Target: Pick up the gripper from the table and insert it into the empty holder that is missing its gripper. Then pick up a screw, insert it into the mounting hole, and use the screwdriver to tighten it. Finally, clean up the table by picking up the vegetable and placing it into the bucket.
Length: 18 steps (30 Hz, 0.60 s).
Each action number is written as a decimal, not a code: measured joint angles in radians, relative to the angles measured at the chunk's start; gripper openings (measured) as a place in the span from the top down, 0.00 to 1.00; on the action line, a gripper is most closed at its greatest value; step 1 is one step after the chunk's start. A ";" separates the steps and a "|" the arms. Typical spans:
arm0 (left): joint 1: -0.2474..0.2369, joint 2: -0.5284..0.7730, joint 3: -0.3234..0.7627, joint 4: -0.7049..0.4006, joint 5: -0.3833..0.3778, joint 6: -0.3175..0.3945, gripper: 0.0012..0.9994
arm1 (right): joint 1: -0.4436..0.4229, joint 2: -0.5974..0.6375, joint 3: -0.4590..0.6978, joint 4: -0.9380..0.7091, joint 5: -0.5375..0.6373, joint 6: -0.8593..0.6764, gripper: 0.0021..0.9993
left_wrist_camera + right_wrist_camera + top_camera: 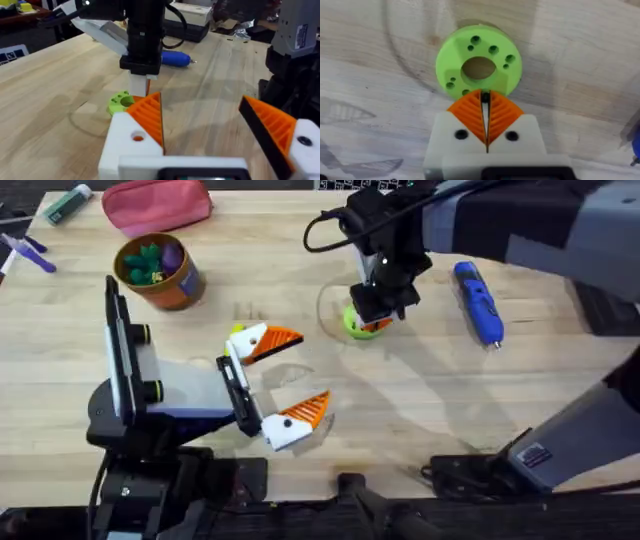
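Observation:
My right gripper (372,320) hangs straight down over the round green disc with holes (479,62), its orange pads (470,112) pressed together; the tiny dark screw sits between their tips. My left gripper (283,378) lies low and open on the table, both white fingers bearing orange wedges, nothing between them (200,100). The blue screwdriver (478,302) lies to the right of the disc. The orange-brown bucket (178,288) stands at the back left with green, purple and yellow toy pieces inside. The loose gripper and the empty holder are out of view.
A pink pouch (157,202) lies at the back edge behind the bucket, with a green marker (68,204) and a purple pen (28,250) at the far left. Bare wood stretches between the disc and the front edge.

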 joint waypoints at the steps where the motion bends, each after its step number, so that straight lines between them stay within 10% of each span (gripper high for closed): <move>1: 0.000 0.000 0.000 0.000 0.000 0.000 0.05 | -0.001 0.000 0.000 0.001 0.000 0.001 0.99; 18: 0.000 0.000 0.000 0.000 0.000 0.000 0.05 | -0.001 -0.009 0.000 -0.002 0.007 0.001 1.00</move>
